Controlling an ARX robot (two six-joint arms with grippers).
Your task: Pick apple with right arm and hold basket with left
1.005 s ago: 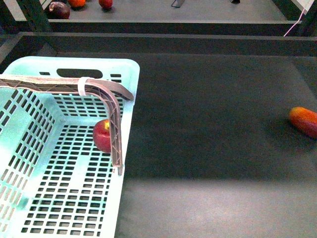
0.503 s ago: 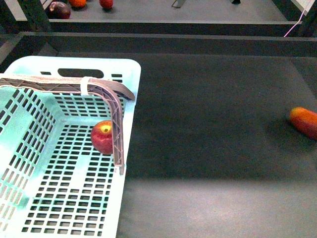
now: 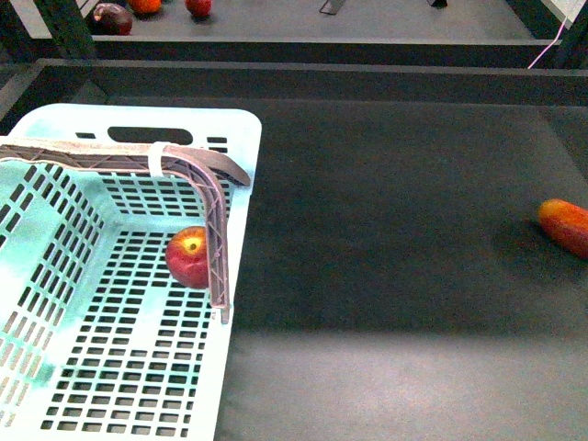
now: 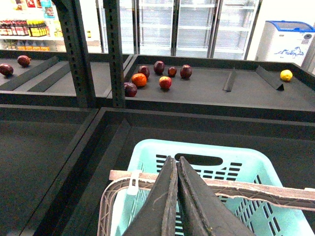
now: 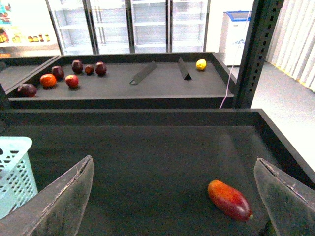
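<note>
The pale aqua basket fills the left of the front view. Its brownish-mauve handles, bound by a white tie, arch over it. The red apple lies on the basket floor just behind the handle, yellow patch up. In the left wrist view my left gripper is shut on the handles above the basket. In the right wrist view my right gripper is open and empty over the dark shelf. The basket's corner shows at one edge. Neither gripper shows in the front view.
An oblong orange-red fruit lies at the right of the dark tray; in the right wrist view it sits between my open fingers, lower down. Several fruits lie on the shelf behind. A raised tray wall runs along the back.
The apple has rolled a little left inside the basket and turned its yellow patch upward. The basket has shifted slightly.
</note>
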